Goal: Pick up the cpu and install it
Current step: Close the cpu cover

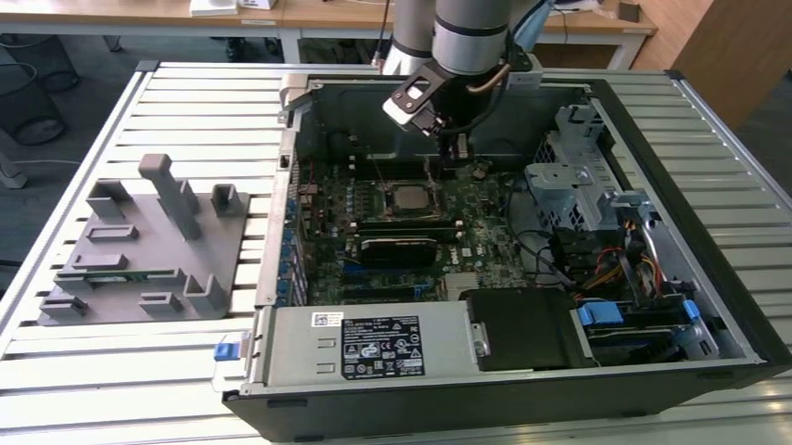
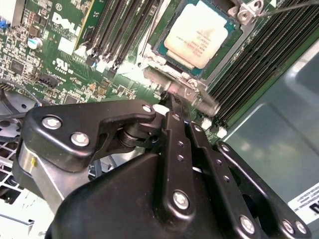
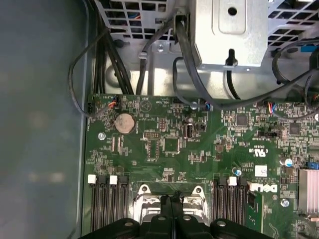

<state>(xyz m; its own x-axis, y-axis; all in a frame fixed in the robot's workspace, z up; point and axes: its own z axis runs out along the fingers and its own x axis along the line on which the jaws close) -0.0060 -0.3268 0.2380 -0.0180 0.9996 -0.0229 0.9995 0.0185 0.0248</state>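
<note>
The cpu lies flat in its socket on the green motherboard inside the open computer case. In the second wrist view the cpu shows its pale metal top inside the socket frame. My gripper hangs over the board just behind the socket, a little toward the exterior view's right. It is shut, with nothing visible between its fingers. In the second wrist view the gripper has its tips right at the metal latch on the socket's edge. The first wrist view has the gripper above the socket frame.
A grey holder fixture stands on the slatted table at the exterior view's left. Inside the case are a black block in front of the cpu, the power supply, a drive cage and loose cables. Memory slots flank the socket.
</note>
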